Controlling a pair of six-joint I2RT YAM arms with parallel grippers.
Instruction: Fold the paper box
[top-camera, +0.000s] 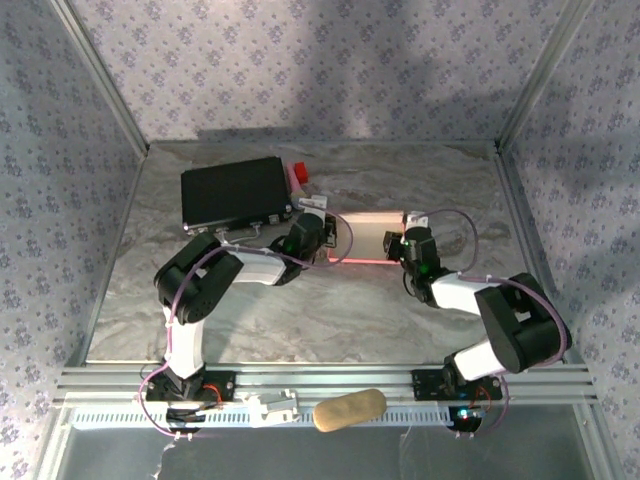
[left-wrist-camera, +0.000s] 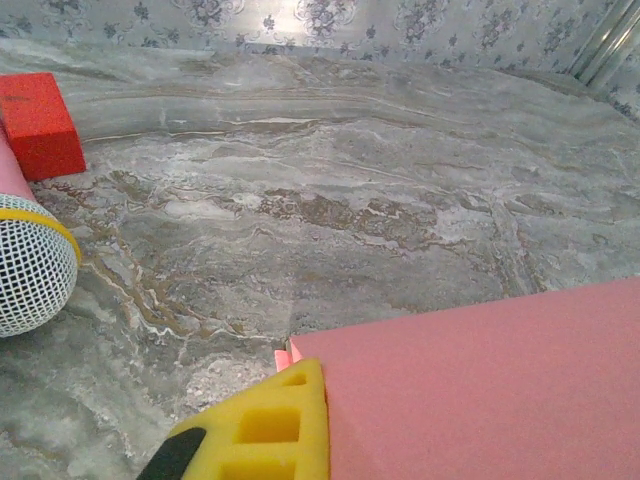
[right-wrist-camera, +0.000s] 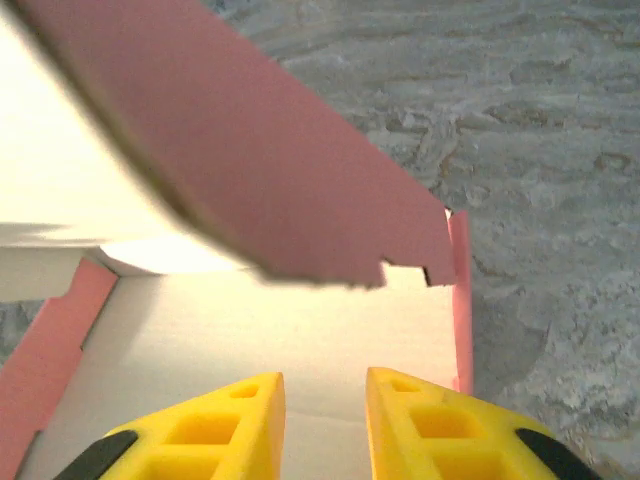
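The pink paper box (top-camera: 365, 235) lies mid-table between the two grippers, partly folded, its paler inside facing up. In the left wrist view a pink panel (left-wrist-camera: 480, 390) of it fills the lower right. My left gripper (top-camera: 330, 232) holds the box's left end: one yellow finger (left-wrist-camera: 270, 430) presses flat against that panel and the other finger is hidden behind it. My right gripper (top-camera: 392, 242) is at the box's right end. Its fingers (right-wrist-camera: 325, 385) stand apart over the pale inner floor (right-wrist-camera: 280, 320) with nothing between them. A blurred pink flap (right-wrist-camera: 280, 170) hangs above them.
A black rectangular box (top-camera: 235, 192) sits at the back left with a red block (top-camera: 297, 175) (left-wrist-camera: 40, 120) beside it. A white mesh-covered object with a yellow band (left-wrist-camera: 30, 260) is close on the left. A tan oval object (top-camera: 350, 408) rests on the front rail.
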